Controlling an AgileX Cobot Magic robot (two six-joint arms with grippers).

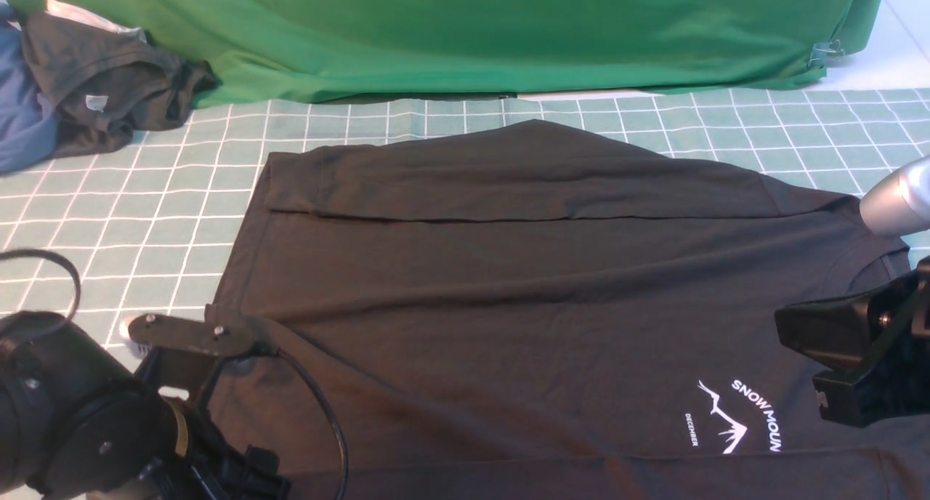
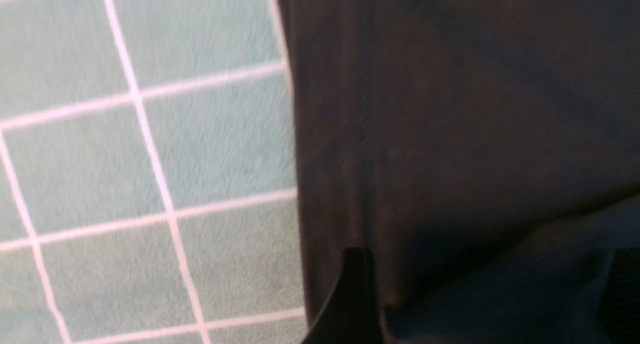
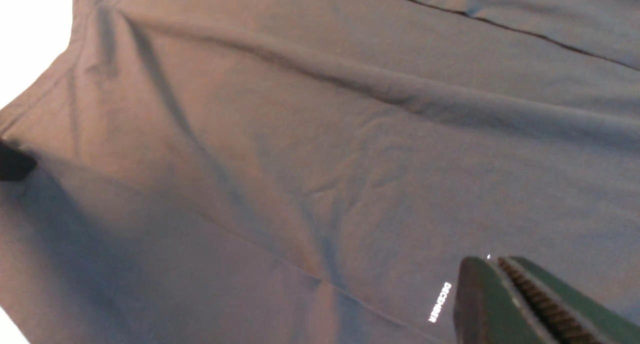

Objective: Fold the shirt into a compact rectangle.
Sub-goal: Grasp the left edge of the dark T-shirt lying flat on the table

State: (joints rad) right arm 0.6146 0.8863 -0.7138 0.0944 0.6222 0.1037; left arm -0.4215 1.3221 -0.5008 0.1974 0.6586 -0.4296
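You have a green cloth (image 1: 472,35) hung across the back and a pale green checked mat (image 1: 145,216) covering the table. The black shirt (image 1: 545,282) lies flat on that mat and fills most of the middle and right, with its hem towards your left arm and its collar towards your right. Its far sleeve (image 1: 508,180) is folded in along the body, and another fold runs along the near edge. A dark garment (image 1: 109,86) sits bunched on a blue one (image 1: 22,122) in the far left corner, well apart from the shirt. Your left gripper (image 2: 487,309) sits at the near hem corner with its jaws spread wide and shirt cloth lying between the fingers (image 2: 350,294). Your right gripper (image 3: 492,264) hovers over the chest near the collar, its toothed jaws pressed together with nothing between them. The white mountain print (image 1: 741,416) sits just beside it.
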